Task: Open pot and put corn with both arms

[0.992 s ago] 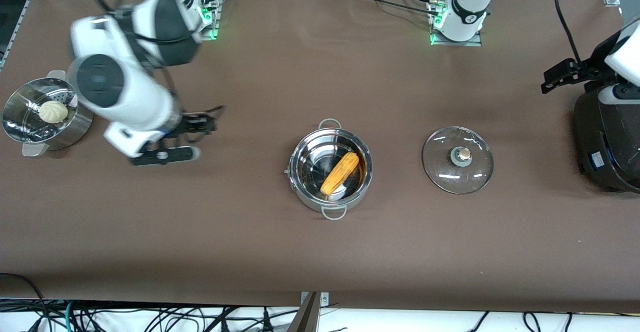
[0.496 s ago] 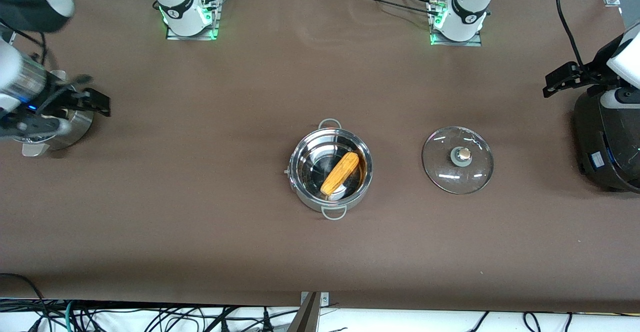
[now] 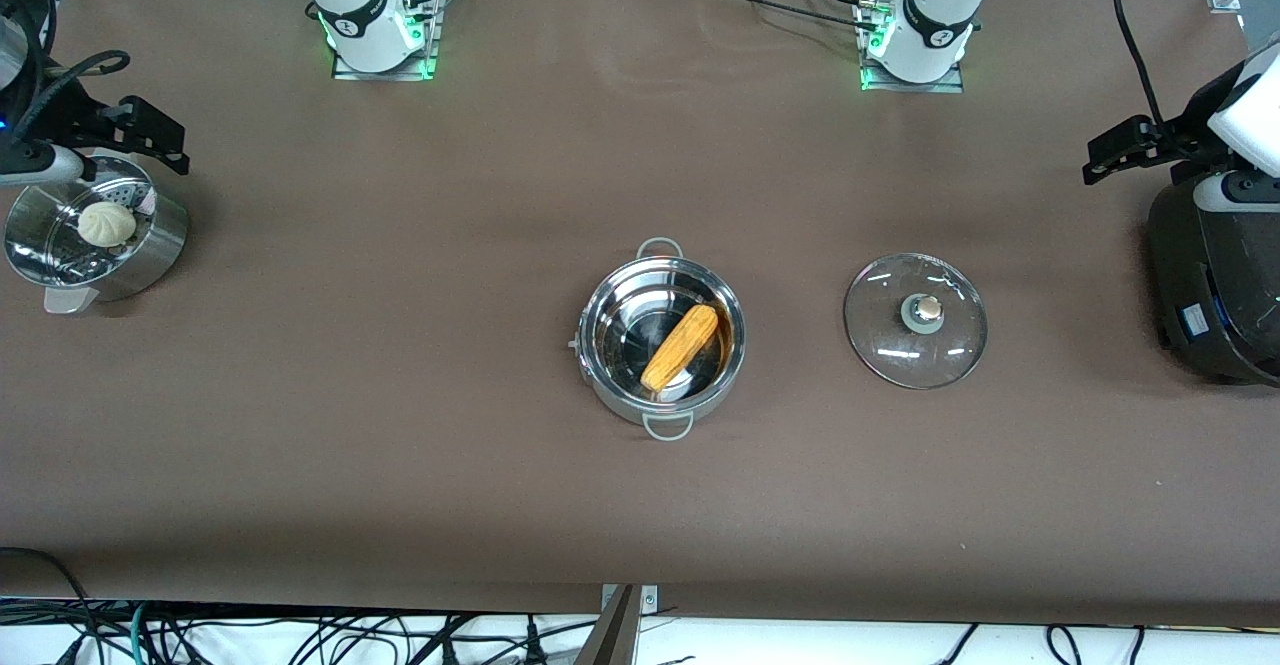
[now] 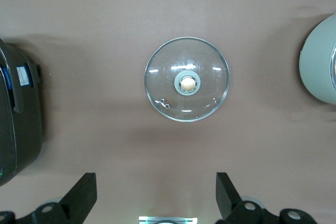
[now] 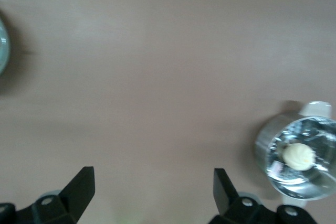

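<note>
Left hand: fingers spread wide, holding nothing, raised over the counter at the left arm's end, above the big black cooker; in the left wrist view its two black fingertips frame bare counter, with the glass lid lying flat past them. Right hand: fingers likewise wide apart and holding nothing, raised over the right arm's end of the counter, well above the steel steamer pot and off to its side. Steamer pot: perforated insert, one pale round bun resting inside. Pot: wide, shallow, shiny steel, two small loop handles, standing uncovered near the middle of the counter. Corn: one yellow-orange cob, lying slantwise inside the pot on its floor, one end close to the wall. Glass lid: round, tan knob upward, flat on the counter just beside the pot, toward the left arm's end, apart from it and between the pot and the black cooker. Both hands well apart from pot, corn and lid.
</note>
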Robot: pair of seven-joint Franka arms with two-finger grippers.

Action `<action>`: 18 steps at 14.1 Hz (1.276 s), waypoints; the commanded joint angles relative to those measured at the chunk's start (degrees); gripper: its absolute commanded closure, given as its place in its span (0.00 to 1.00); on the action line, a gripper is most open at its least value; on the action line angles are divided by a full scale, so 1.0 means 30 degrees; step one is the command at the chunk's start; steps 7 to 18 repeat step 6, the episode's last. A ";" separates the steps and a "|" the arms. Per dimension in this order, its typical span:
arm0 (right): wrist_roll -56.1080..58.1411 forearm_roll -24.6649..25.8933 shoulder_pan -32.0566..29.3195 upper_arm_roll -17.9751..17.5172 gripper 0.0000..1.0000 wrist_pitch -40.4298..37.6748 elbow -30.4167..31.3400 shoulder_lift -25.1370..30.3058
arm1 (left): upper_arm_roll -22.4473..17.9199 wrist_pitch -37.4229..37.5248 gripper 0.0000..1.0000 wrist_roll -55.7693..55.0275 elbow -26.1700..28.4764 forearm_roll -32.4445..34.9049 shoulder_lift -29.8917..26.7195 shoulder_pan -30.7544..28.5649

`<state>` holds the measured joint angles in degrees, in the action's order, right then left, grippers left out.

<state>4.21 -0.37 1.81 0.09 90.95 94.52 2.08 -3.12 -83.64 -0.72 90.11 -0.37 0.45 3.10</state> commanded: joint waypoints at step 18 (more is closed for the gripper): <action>0.0031 0.0005 -0.0370 0.0321 0.00 0.0385 0.0193 0.0010 | -0.0103 0.0488 0.00 0.0505 -0.0563 0.0388 0.0229 -0.0037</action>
